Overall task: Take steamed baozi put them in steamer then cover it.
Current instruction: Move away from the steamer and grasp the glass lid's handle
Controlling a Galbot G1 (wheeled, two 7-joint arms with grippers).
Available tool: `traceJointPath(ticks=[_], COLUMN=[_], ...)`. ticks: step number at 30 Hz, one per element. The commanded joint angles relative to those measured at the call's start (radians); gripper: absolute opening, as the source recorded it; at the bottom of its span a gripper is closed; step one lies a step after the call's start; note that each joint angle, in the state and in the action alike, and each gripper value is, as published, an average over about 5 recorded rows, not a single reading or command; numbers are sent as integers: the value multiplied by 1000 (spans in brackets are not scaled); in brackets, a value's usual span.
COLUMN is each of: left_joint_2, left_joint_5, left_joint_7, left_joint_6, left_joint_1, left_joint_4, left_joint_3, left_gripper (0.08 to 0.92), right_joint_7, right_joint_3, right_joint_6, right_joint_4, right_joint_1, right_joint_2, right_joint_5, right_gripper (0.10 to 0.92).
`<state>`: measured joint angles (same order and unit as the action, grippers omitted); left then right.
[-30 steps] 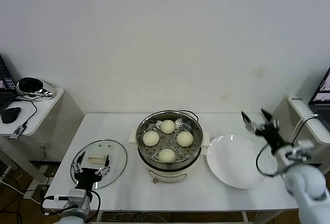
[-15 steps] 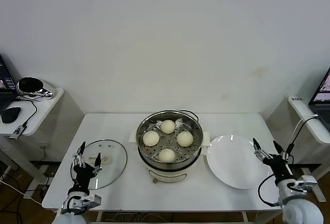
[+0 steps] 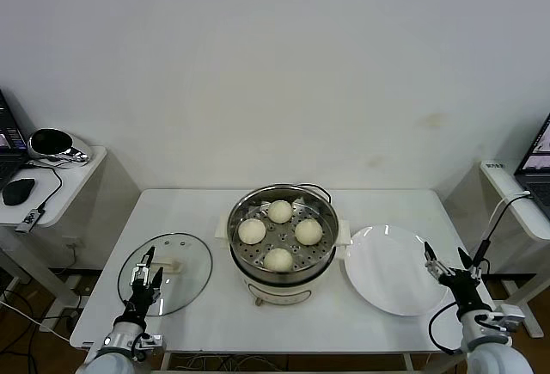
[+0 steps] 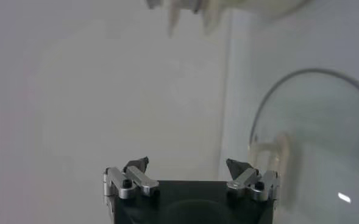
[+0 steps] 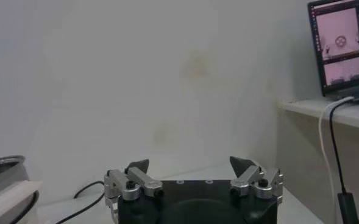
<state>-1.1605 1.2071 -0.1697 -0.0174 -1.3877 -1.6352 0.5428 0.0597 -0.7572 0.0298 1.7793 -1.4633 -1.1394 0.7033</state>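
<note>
Cover flat on table, left of steamer — just ahead of left gripper, nearer arm; fingers spread, empty. Right gripper likewise, idle.

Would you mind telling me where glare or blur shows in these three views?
Head view: evenly lit and sharp, a soft sheen on the steamer rim. Left wrist view: the glass lid carries one small bright glint, and the shapes along the frame's upper edge are blurred. Right wrist view: the laptop screen glows pink and its picture is soft.
</note>
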Motion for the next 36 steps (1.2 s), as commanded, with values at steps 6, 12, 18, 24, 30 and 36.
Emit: traceJointPath(ticks=[6, 12, 18, 24, 30, 36], left_joint_2=[41, 41, 36, 24, 15, 3], left_joint_5=[94, 95, 95, 90, 78, 70], left_joint_7=[-58, -58, -55, -65, -55, -60], left_joint_6=[-13, -21, -22, -36, -38, -38], left_joint_1=[116, 148, 157, 185, 216, 234], left_joint_4=[171, 209, 222, 230, 246, 270], left_joint_3=[-34, -51, -67, -72, -73, -83], left_gripper=[823, 823, 823, 823, 823, 823], right_joint_7=[-3, -4, -4, -4, -4, -3], right_joint_3=[-4, -2, -5, -5, -6, -5], right_joint_6=[12, 13, 15, 21, 24, 26], right_joint_4=[-24, -26, -28, -25, -13, -9], right_joint_1=[-3, -3, -8, -17, -29, -33], right_joint_2=[-30, -31, -32, -40, -44, -50], right_joint_5=[-13, -21, -24, -34, -47, -55], right_gripper=[823, 823, 823, 823, 823, 823])
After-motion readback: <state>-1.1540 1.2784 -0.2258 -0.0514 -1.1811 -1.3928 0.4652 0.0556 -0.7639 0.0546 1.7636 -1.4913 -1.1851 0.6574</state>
